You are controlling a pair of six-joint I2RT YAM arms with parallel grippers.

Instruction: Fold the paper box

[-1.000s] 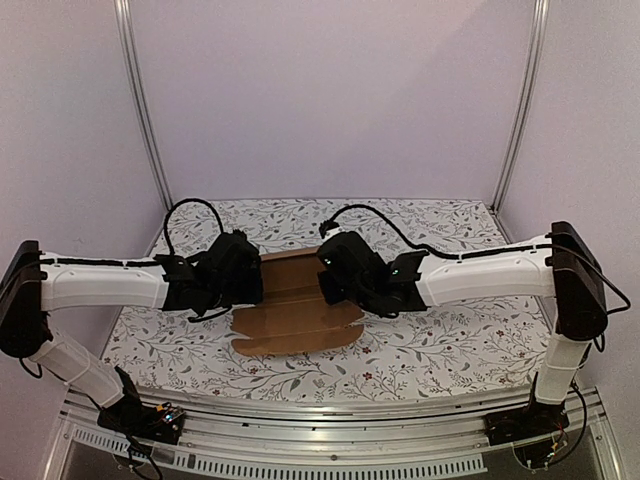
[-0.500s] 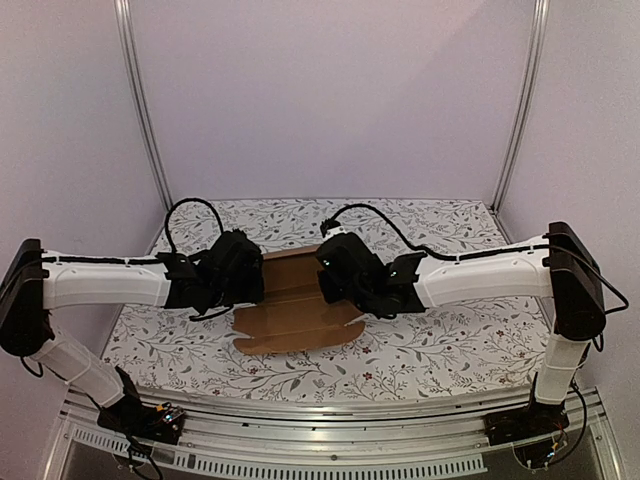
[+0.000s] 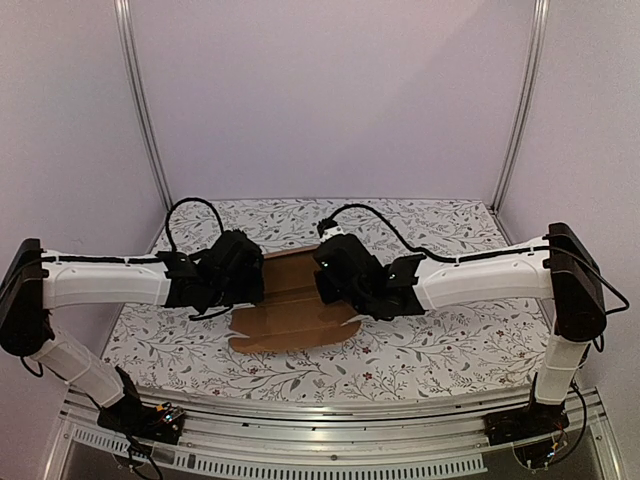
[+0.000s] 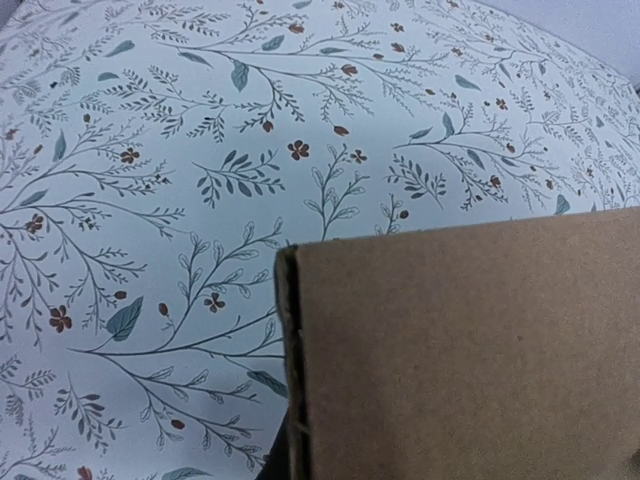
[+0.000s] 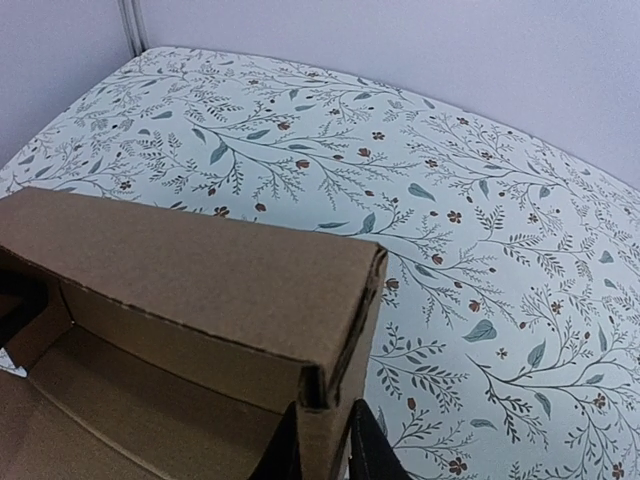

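Right wrist: box (image 5: 200, 280) in end effector (image 5: 325, 452)

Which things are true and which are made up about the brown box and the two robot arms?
1. The paper box is plain brown cardboard. True.
2. The table is covered in leaves and little flowers. True.
3. The box lies completely flat. False: the right wrist view shows a wall folded up at a corner.
4. The left arm and right arm are far from the box. False: both reach it, one on each side.
5. The right jaws stand on either side of a cardboard wall. True.
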